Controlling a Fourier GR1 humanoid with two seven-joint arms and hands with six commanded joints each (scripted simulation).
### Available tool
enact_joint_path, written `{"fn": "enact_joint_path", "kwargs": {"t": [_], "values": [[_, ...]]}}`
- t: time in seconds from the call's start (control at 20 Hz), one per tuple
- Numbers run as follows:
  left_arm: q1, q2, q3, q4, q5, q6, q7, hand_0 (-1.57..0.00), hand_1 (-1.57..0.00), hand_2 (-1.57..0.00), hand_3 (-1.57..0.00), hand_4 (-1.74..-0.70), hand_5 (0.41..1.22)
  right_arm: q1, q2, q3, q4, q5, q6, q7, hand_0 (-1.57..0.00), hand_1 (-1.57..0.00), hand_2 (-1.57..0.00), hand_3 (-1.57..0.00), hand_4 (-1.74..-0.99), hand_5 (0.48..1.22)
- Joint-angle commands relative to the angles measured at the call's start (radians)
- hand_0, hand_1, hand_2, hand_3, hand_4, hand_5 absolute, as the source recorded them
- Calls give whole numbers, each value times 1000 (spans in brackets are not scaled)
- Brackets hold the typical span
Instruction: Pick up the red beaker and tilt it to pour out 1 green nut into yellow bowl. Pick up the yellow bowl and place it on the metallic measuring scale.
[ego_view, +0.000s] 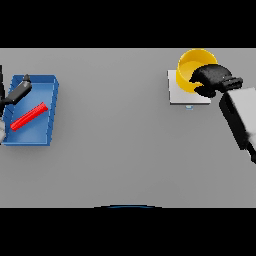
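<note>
The yellow bowl (189, 70) sits over the far part of the metallic measuring scale (182, 97) at the back right. My right hand (210, 79) is on the bowl's right rim with its fingers curled round it, and it hides that side of the bowl. No green nut shows inside the bowl. The red beaker (29, 116) lies on its side in the blue tray (49, 100) at the far left. My left hand (20, 90) hovers over the tray's back left corner, fingers straight, a little above and left of the beaker and apart from it.
The scale has a small blue display (188, 106) on its near edge. My right forearm (240, 115) runs from the bowl toward the lower right edge. Bare grey table (115, 130) lies between the tray and the scale.
</note>
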Motion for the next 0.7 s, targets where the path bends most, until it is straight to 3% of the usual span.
{"fn": "enact_joint_path", "kwargs": {"t": [0.0,0.25,0.35,0.4,0.5,0.55,0.65], "values": [[2,-5,-4,-4,-3,3,-1,1,1,1,1,-722,678,0,8,-4,5,-4,-5,5,-1571,-1571,-1396,-1346,-1741,1221],[-4,-4,-4,10,-5,-3,-2,1,1,1,1,-723,671,-4,21,-17,55,-17,-37,-52,-1556,-1571,-1338,-1436,-1741,1221],[-3,-8,-7,11,-6,-1,-5,1,1,1,1,-722,668,-24,29,-20,80,-15,-35,-39,-1464,-1571,-1335,-1451,-1741,1221],[-11,-12,-9,21,-13,2,-5,1,1,1,1,-724,667,-22,34,-22,82,-18,-35,-36,-1448,-1501,-1382,-1390,-1734,1221],[-14,-21,-14,16,-16,6,-5,1,1,1,1,-724,671,-13,36,-25,80,-26,-31,-43,-1492,-1484,-1450,-1097,-1737,1221],[-9,-14,-13,10,-15,5,-1,1,1,1,1,-722,671,-14,35,-28,79,-26,-27,-34,-1439,-1337,-1286,-990,-1688,1221],[-7,-12,-10,6,-10,3,4,1,1,1,1,-719,668,-19,32,-22,67,-23,-13,-30,-990,-882,-921,-796,-1629,1080]]}}
